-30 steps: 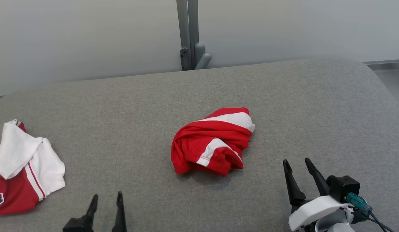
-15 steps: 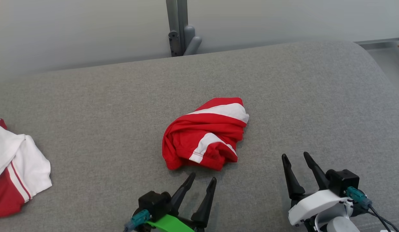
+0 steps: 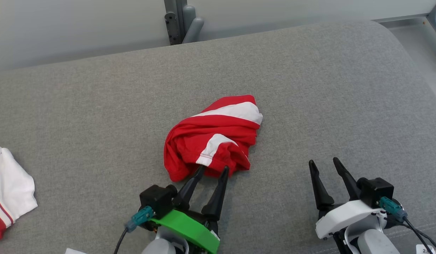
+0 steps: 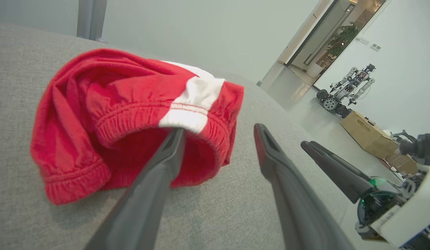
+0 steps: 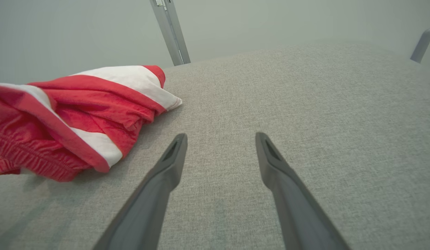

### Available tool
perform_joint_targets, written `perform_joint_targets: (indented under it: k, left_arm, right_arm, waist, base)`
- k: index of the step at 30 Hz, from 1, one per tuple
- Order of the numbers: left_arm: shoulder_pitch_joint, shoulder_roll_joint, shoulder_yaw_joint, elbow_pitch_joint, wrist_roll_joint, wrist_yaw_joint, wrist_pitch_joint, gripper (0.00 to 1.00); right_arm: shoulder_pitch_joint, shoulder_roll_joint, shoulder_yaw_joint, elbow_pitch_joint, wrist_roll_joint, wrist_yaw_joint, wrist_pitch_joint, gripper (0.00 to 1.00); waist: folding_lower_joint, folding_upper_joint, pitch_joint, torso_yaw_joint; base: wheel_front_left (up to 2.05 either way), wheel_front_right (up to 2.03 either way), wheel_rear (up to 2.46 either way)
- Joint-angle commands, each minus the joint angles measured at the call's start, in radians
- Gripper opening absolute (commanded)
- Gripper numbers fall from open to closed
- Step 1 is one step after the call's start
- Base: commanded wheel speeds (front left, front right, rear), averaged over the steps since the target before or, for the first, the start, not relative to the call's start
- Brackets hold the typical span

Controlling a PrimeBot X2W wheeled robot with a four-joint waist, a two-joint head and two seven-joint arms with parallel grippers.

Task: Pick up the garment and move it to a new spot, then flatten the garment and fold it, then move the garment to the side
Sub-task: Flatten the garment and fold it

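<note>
Two tools, both with fingers spread and holding nothing. Left tool (image 3: 214, 168) has reached the near edge of the red-and-white shorts (image 3: 210, 141). In the left wrist view one of its tips sits at the elastic waistband, seemingly just under the hem. The other tip stands over bare worktop (image 3: 309, 88) just beside the cloth. Right tool (image 3: 323, 161) hovers apart from the shorts, to their right. The shorts lie crumpled in a heap near the middle of the grey worktop. A red-and-white jersey (image 3: 10, 190) lies well apart at the left edge, and a grey post (image 3: 175, 17) stands behind the far edge.

Progress, as judged: no step is complete. The pick-up is at the approach stage with no grip closed. Lifting, moving to a new spot, flattening, folding and setting aside all remain.

Against the earlier frames: the left tool has advanced from the bottom edge, well short of the heap, to its near hem. The right tool keeps much the same place and spread, and the heap keeps its shape. The camera has shifted, so post and jersey sit further left without having moved
</note>
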Motion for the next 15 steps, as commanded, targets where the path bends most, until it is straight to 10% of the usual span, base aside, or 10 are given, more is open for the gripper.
perform_joint_targets:
  k: [1, 3, 15]
  left_arm:
    - [-0.004, 0.005, 0.009, -0.012, -0.004, -0.003, 0.001, 0.47]
    - [-0.018, 0.005, 0.02, -0.022, 0.014, -0.003, 0.001, 0.0]
    - [-0.115, 0.019, 0.024, -0.049, 0.116, -0.003, 0.0, 0.0]
  right_arm:
    - [-0.013, 0.001, 0.001, 0.002, -0.001, -0.001, -0.001, 1.0]
    - [-0.015, 0.004, 0.002, 0.003, -0.001, -0.001, -0.001, 1.0]
    - [-0.029, 0.013, 0.006, 0.014, 0.019, -0.001, 0.0, 1.0]
  waist:
    - [0.0, 0.0, 0.004, -0.002]
    - [0.0, 0.0, 0.007, -0.001]
    - [0.0, 0.0, 0.007, -0.01]
  base:
    - [0.0, 0.0, 0.0]
    - [0.0, 0.0, 0.0]
    - [0.0, 0.0, 0.0]
